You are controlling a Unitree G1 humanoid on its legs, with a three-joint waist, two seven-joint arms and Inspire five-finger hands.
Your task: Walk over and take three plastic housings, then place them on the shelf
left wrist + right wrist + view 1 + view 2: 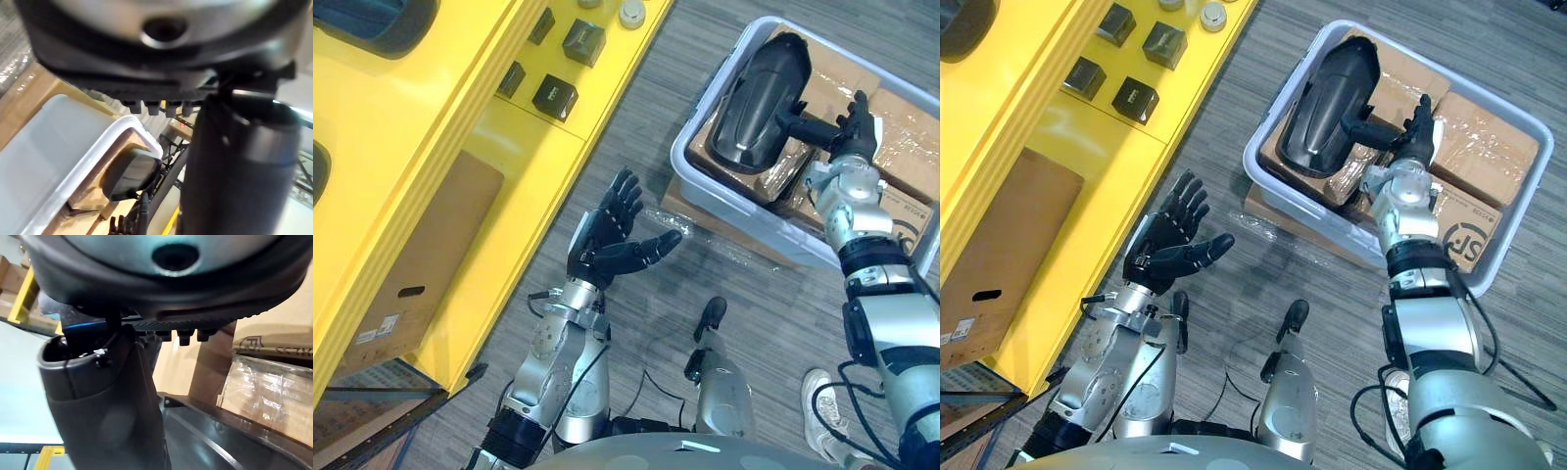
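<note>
Grey carpet [705,59] with a grey tote [744,211] on it. Black plastic housing [759,93] lies in tote, atop cardboard boxes [906,132]. My right hand [857,127] is inside tote at housing's side stub; open, not closed on it. Left hand [607,230] outside tote, released, palm inward. Best, I judge: seat grip fully on stub, then lift straight over tote rim. Housing's underside is hidden.

Floor [695,59]: grey carpet with fine streaks, evenly lit. Yellow shelf unit [460,137] runs from 7 to 11 o'clock. Its lower shelf carries small dark blocks [555,96] and pale round pieces [631,12]. A brown cardboard box [421,264] sits in the lower bay. At 1–2 o'clock, a pale grey bin [724,201] rests on flat cardboard [1268,215].
</note>
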